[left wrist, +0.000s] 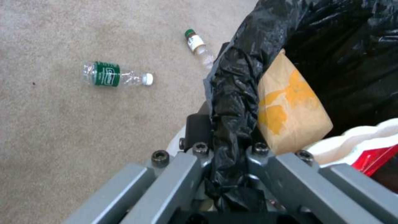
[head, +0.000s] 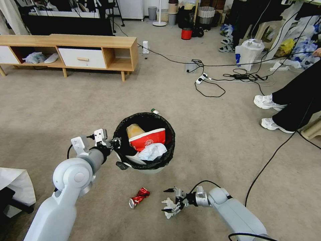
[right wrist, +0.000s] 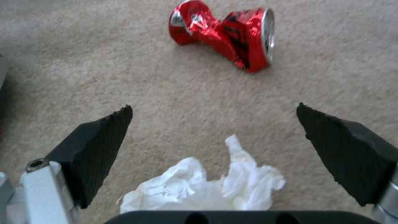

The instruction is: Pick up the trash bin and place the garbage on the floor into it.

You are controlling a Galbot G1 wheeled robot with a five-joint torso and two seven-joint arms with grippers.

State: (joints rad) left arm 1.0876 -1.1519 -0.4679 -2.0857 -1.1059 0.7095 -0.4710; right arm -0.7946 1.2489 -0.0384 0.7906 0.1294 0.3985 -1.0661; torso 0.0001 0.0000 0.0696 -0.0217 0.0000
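Black crinkled liner folds over the rim of the trash bin (head: 144, 142), which in the head view hangs above the floor (head: 67, 107), gripped at its near-left rim by the left gripper (head: 117, 147). Inside lie a red-white paper carton (head: 147, 140), a brown cardboard piece (head: 133, 130) and a white tissue with blue mask (head: 152, 151). Below it, on the carpet, a crushed red can (head: 139, 197) lies just beside a white tissue (head: 168, 206), over which the right gripper (head: 169, 200) hovers low with its fingers spread. A bottle cap end (head: 154, 111) peeks out behind the bin. Farther off stand a wooden TV cabinet (head: 70, 50), a tangle of black cables (head: 214, 78), and a seated person's white shoes (head: 267, 102).

From the left wrist view, the jaws are clamped on the liner-covered rim (left wrist: 230, 102), the cardboard leaning just inside; two clear bottles, one green-labelled and (left wrist: 198, 46) one white-labelled, lie on the carpet beyond.

From the right wrist view, the black pads (right wrist: 99, 146) stand wide apart, the tissue (right wrist: 211, 186) between them and close to the palm, the can (right wrist: 228, 32) ahead, apart from both.

Collection seems partway done: the tissue pickup is still to come. The next move likely calls for lowering until the pads bracket the tissue, then closing; soft paper on short pile may slip away.
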